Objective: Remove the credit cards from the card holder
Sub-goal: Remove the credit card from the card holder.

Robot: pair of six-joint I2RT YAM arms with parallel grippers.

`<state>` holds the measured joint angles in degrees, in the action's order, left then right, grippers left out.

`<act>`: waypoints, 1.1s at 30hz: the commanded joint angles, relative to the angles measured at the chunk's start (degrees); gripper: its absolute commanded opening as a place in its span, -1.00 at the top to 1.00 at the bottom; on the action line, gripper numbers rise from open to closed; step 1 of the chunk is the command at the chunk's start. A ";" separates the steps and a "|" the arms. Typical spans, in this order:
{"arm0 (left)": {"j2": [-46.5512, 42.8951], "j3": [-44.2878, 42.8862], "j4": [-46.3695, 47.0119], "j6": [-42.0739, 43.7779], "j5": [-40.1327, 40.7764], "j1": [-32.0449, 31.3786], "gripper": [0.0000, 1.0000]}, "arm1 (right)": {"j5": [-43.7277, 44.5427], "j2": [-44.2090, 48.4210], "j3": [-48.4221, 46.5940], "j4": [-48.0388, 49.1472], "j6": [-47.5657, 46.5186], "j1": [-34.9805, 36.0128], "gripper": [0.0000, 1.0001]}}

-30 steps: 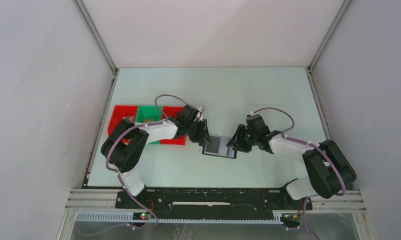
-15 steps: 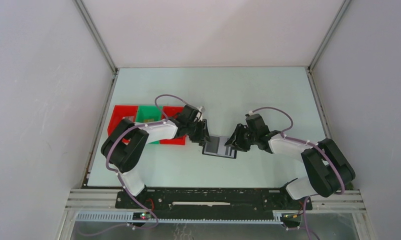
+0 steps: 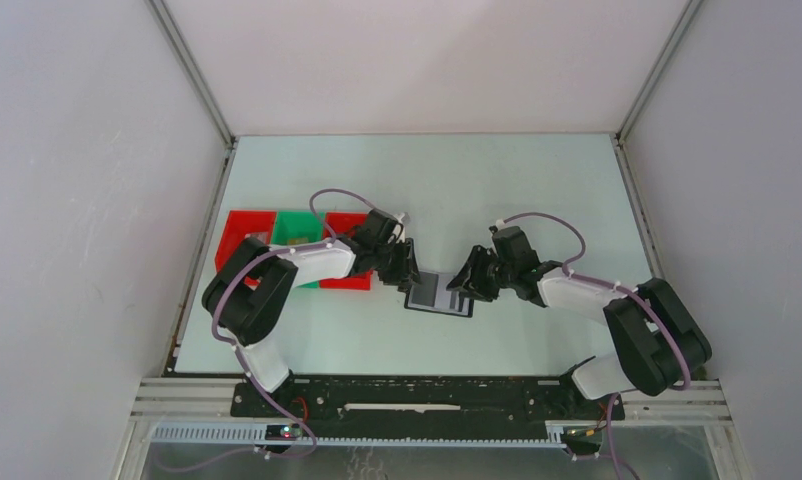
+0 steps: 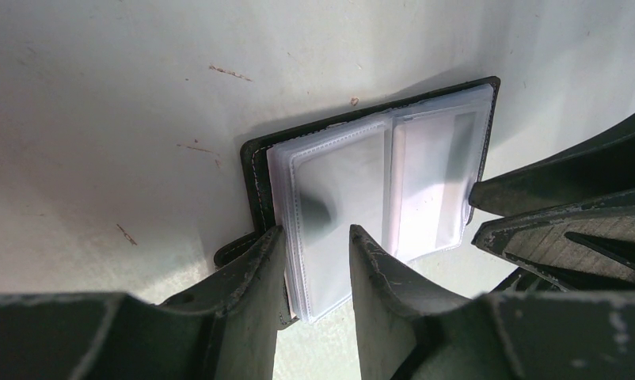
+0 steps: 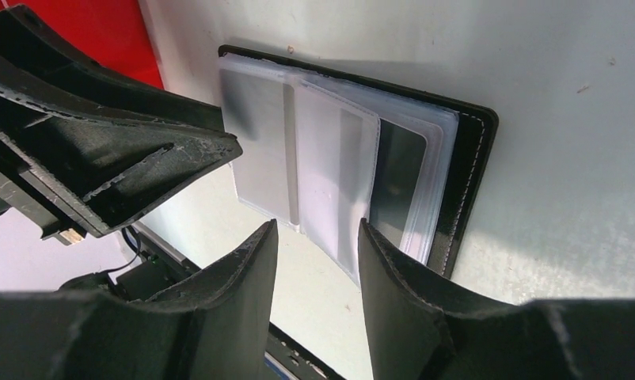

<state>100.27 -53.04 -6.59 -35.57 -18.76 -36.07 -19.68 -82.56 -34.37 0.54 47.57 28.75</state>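
No card is out: the holder (image 3: 439, 293) lies open on the counter (image 3: 477, 180), cards (image 5: 397, 180) in its clear sleeves (image 4: 338, 174). Left end effector (image 4: 316, 241) and right end effector (image 5: 318, 233) stand apart, straddling sleeve edges; all extraction is left.

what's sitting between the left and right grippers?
The card holder, spread open, lies between the left gripper and the right gripper; clearest in the top view.

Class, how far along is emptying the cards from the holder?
Done: the card holder lies open on the table. In hand: the left gripper and right gripper, both open, straddle the edges of its clear sleeves. Left: cards sit in sleeves; none is out.
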 commanded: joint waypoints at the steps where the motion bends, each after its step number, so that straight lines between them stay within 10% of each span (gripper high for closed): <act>1: 2.54 -0.18 -0.24 0.89 -1.45 -1.43 0.18 | -1.37 1.78 -1.72 2.62 0.59 0.73 -0.01; 33: -3.32 -3.52 -6.49 2.73 2.90 -0.15 0.17 | 4.13 -0.21 -1.75 -4.20 -1.69 -1.49 0.00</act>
<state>98.67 -53.47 -11.44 -34.44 -17.69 -36.97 -16.80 -81.71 -34.37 -3.68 47.24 27.40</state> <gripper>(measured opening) 0.412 0.499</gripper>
